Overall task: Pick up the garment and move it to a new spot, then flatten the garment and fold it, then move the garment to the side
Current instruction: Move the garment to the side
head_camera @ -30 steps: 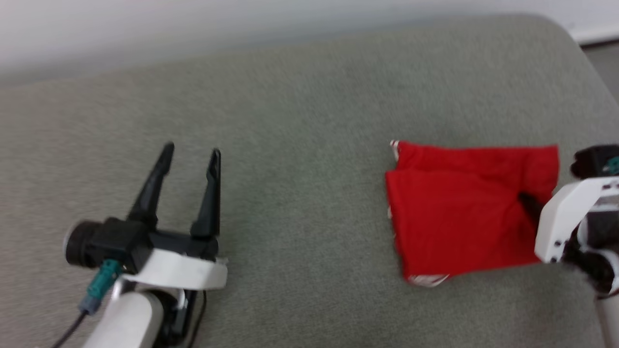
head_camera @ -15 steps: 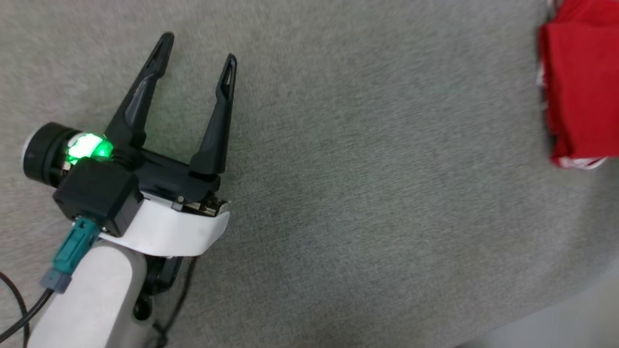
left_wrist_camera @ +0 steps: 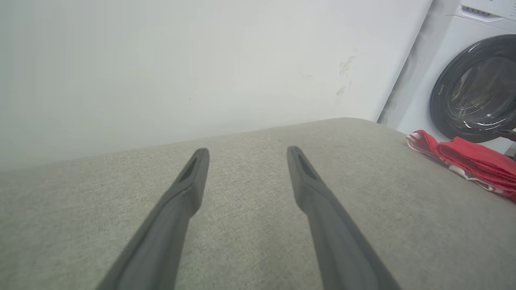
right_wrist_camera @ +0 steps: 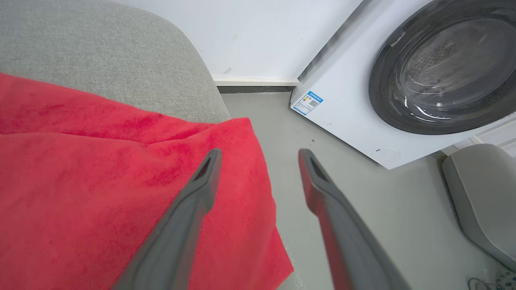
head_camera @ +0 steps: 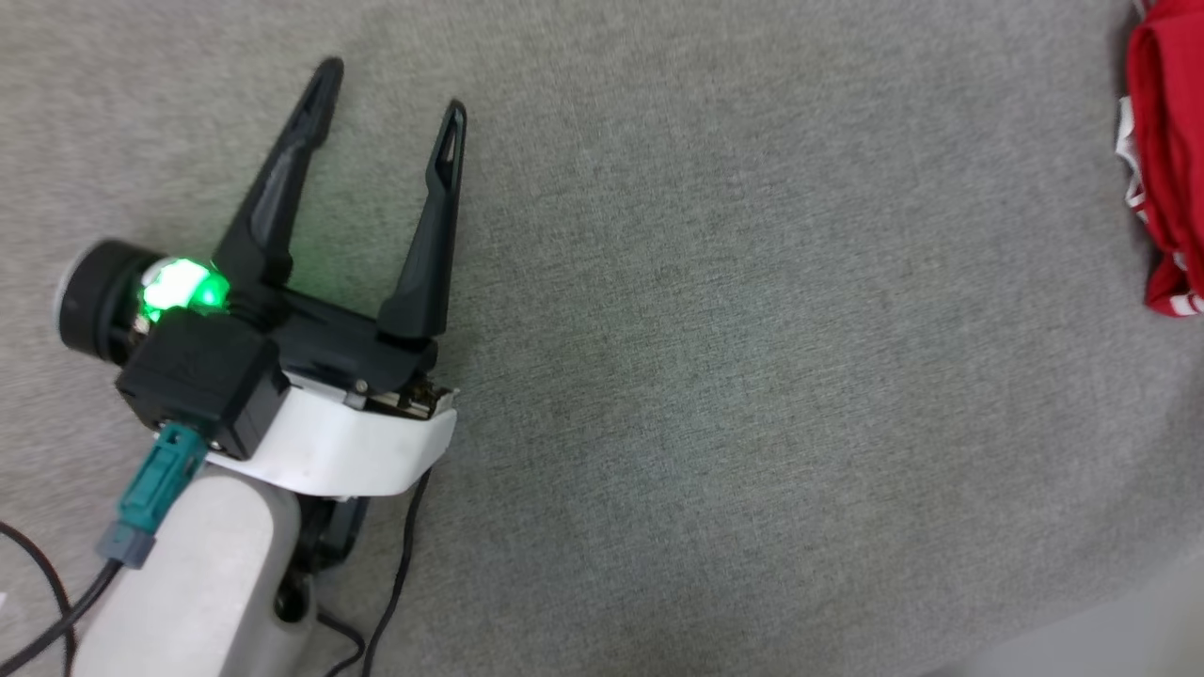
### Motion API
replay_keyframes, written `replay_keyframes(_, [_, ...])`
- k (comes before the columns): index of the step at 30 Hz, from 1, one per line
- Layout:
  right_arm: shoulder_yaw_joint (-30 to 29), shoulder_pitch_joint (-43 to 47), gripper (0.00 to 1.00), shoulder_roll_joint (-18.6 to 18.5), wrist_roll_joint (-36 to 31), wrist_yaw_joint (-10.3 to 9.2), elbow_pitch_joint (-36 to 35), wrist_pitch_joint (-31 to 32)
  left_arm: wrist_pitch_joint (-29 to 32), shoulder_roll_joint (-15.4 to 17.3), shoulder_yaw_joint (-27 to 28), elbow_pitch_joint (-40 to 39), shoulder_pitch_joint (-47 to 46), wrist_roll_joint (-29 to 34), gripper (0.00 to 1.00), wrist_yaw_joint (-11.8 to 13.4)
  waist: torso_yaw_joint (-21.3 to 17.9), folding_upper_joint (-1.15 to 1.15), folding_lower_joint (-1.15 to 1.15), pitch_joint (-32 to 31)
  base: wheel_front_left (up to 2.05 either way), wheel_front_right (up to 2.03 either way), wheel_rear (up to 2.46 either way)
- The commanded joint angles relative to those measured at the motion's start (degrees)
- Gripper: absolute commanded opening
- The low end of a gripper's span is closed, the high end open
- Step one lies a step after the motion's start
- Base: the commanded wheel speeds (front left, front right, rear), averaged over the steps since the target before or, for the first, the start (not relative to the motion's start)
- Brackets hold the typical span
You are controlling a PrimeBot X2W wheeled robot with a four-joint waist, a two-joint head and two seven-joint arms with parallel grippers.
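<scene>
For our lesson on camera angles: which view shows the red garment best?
The right wrist view: the garment spreads large and close over the cushion. The head view catches a strip at its right border; the left wrist view shows it small, far off.

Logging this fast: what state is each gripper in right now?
Left gripper: open, empty, over the grey upholstered cushion.
Right gripper: open, empty, above the folded red cloth garment.

The left hand (head_camera: 392,86) hung at lower left over the grey fabric surface (head_camera: 734,329), its fingers spread with nothing between them and a green light (head_camera: 179,287) glowing at its base. The red garment (head_camera: 1166,141) lay well apart at the right edge.
</scene>
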Motion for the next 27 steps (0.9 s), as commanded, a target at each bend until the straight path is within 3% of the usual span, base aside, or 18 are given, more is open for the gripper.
replay_keyframes(1, [0.40,0.65,1.00,-0.62,-0.34,-0.08,0.63,-1.57,-0.90,-0.56,-0.04,0.94,1.40,-0.56,1.00,0.40,1.34,0.00,-0.01,-3.61,0.00,0.00,0.00])
replay_keyframes(8, [6.48,8.00,1.00,-0.54,1.44,-0.08,-0.62,-6.08,-4.34,-3.39,0.11,6.50,8.40,-3.70,1.00,2.24,4.44,0.00,-0.01,-15.39,0.00,0.00,0.00])
replay_keyframes(15, [11.75,18.53,1.00,2.43,5.43,-0.08,-5.59,-4.99,-5.85,-5.64,0.07,11.05,15.14,-6.23,1.00,3.47,8.58,0.00,-0.01,-25.09,0.00,0.00,0.00])
replay_keyframes(27, [17.38,37.17,1.00,15.44,6.68,-0.07,-24.63,-0.92,-6.98,-6.40,2.66,15.99,23.94,-8.96,1.00,5.88,18.03,0.00,-0.01,-36.06,0.00,0.00,0.00])
